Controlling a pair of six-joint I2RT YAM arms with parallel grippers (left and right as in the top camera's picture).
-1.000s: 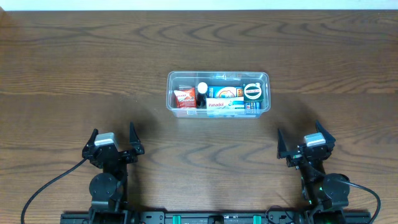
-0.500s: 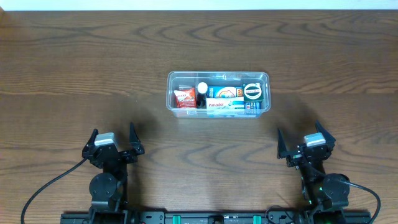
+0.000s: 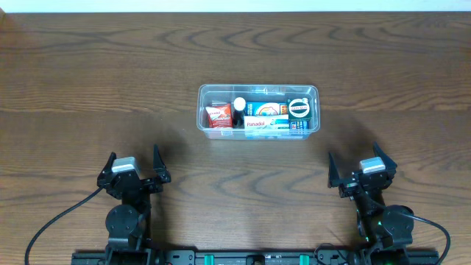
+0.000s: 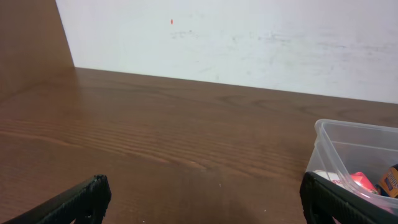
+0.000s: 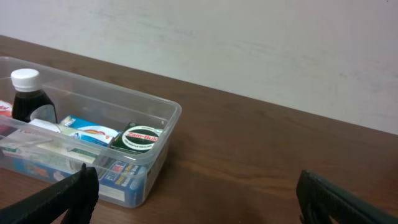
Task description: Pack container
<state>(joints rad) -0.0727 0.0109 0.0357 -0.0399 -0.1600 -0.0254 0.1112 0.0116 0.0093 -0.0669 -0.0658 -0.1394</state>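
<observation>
Standing on the wooden desk (image 3: 88,73), about midway between its left and right edges, the clear plastic container (image 3: 311,91) is upright and well apart from both arms. Its contents lie side by side: a red packet (image 3: 218,115) at the left end, a dark bottle with a white cap (image 3: 239,110) just beside it, a blue-and-white carton (image 3: 266,110) along the far wall, a Panadol box (image 3: 266,126) along the near wall, and a square green Zam-Buk box (image 3: 299,109) at the right end.

The left gripper (image 3: 134,157) sits by the near edge, left of the container, jaws spread wide with nothing between them. The right gripper (image 3: 353,156) sits by the near edge, to the right, likewise wide and empty. A white wall (image 4: 249,37) rises behind the far edge.
</observation>
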